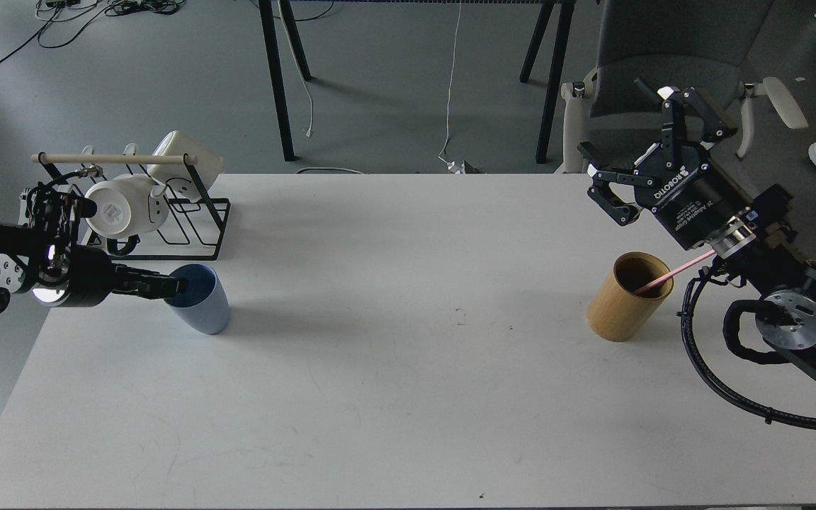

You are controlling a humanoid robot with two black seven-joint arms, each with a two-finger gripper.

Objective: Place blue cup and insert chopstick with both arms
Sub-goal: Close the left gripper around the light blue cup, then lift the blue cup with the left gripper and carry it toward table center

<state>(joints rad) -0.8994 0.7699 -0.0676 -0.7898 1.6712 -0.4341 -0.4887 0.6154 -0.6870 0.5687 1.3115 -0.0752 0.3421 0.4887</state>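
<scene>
The blue cup [202, 303] stands at the left of the white table [408, 397], leaning slightly, in front of the wire rack. My left gripper [169, 287] comes in from the left and its fingers are closed on the cup's left rim. The pink chopstick [670, 273] leans in a tan bamboo cylinder [620, 308] at the right, its upper end pointing right, under my right arm. My right gripper [647, 152] is open and empty, fingers spread, raised above and behind the cylinder.
A black wire rack [199, 212] with a pale wooden rod [114, 159] and white mugs [125, 205] stands at the back left, just behind the cup. A grey chair [670, 64] and black table legs [277, 78] are beyond the far edge.
</scene>
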